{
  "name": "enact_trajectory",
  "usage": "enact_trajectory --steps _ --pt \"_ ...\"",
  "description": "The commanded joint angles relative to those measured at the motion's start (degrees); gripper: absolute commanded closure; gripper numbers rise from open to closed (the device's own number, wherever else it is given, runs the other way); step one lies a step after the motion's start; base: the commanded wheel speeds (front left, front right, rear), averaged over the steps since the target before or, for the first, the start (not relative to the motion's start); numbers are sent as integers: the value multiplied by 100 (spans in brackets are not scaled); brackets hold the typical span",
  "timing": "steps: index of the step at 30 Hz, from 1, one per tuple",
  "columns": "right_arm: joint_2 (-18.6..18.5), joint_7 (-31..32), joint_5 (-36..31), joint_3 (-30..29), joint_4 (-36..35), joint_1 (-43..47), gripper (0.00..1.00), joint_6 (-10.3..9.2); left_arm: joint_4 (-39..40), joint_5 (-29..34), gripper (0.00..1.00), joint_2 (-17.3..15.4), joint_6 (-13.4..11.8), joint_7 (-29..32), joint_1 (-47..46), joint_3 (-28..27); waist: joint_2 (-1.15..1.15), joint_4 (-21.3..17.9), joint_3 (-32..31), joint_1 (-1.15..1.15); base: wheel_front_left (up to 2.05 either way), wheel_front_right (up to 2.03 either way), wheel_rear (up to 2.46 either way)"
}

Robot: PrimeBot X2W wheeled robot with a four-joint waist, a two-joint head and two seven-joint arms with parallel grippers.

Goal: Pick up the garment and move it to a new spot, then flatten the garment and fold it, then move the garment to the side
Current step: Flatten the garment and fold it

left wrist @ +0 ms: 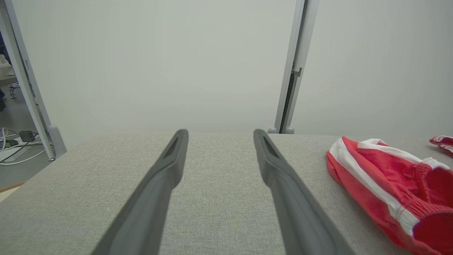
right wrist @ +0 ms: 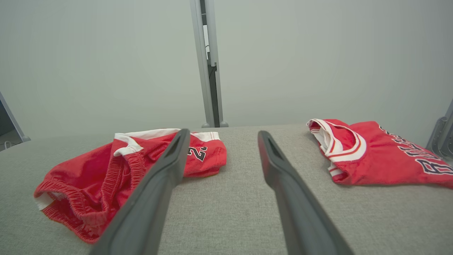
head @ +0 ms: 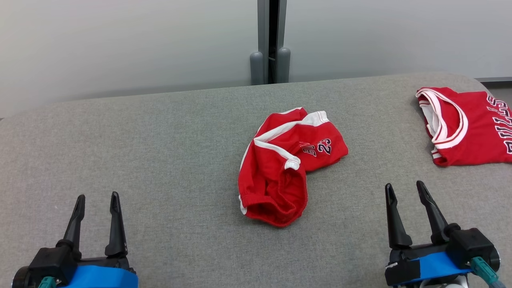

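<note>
Single red shorts (head: 290,160) lie two o'clock from left end effector (head: 98,196), ten o'clock from right end effector (head: 404,185); both spread wide, empty. One jersey (head: 468,128), shorts' three o'clock.

We note a grey fabric surface (head: 120,140), pale partition wall (head: 120,40) behind, grey vertical post (head: 263,40) at its seam, cables (left wrist: 14,156) on floor (left wrist: 21,175).
</note>
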State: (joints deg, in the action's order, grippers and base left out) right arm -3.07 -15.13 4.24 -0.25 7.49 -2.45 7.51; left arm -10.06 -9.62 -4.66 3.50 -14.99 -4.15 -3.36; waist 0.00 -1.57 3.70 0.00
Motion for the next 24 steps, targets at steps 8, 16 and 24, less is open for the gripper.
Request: enact_trajectory --steps 8,16,24 --pt "-7 2 33 34 16 42 0 -5 -38 167 0 73 129 -26 -31 -58 0 -22 54 0 0 0 0" --pt "3 2 34 43 24 -97 0 -5 -43 336 0 127 314 -25 -559 683 0 -62 173 0 0 0 0" --pt "11 2 96 117 50 -263 0 -5 -351 433 0 153 387 -24 -1429 1787 0 -296 404 0 0 0 0"
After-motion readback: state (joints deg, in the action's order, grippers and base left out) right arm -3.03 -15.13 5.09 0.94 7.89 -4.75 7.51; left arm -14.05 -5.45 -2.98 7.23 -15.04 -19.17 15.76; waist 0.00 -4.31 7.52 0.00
